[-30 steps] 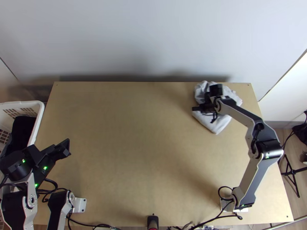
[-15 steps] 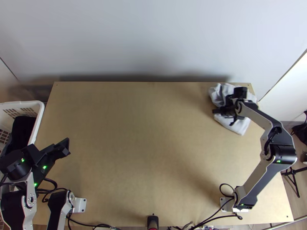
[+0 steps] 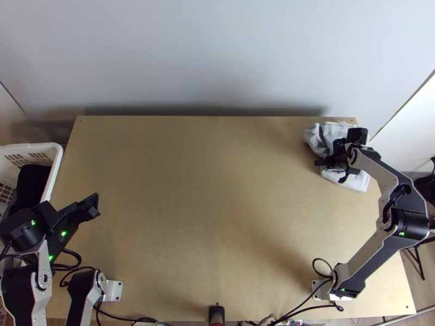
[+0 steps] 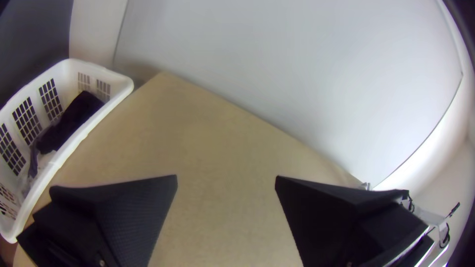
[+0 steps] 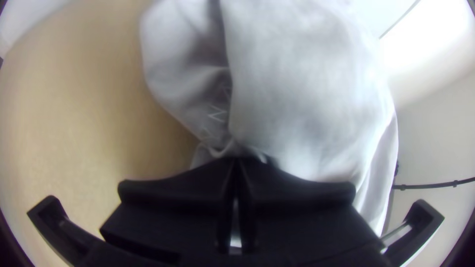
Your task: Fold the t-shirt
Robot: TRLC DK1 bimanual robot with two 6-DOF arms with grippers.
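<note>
Clamping bunched, faintly printed, pale-grey cloth t-shirt [image 5: 302, 89] in flat-fingered black right gripper [image 3: 338, 149]; holding fingers apart on matching left gripper [image 3: 97, 206].

The pale wall [image 3: 217, 54], shadowed along its foot, rose behind the table [image 3: 206, 217]; floor [image 3: 428, 290] showed at the right.

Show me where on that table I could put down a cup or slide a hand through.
The broad middle of the table looks bare, between the open left gripper and basket on one side and the bunched t-shirt and right arm on the other. The far right corner is crowded: the right gripper pinches the t-shirt there.
</note>
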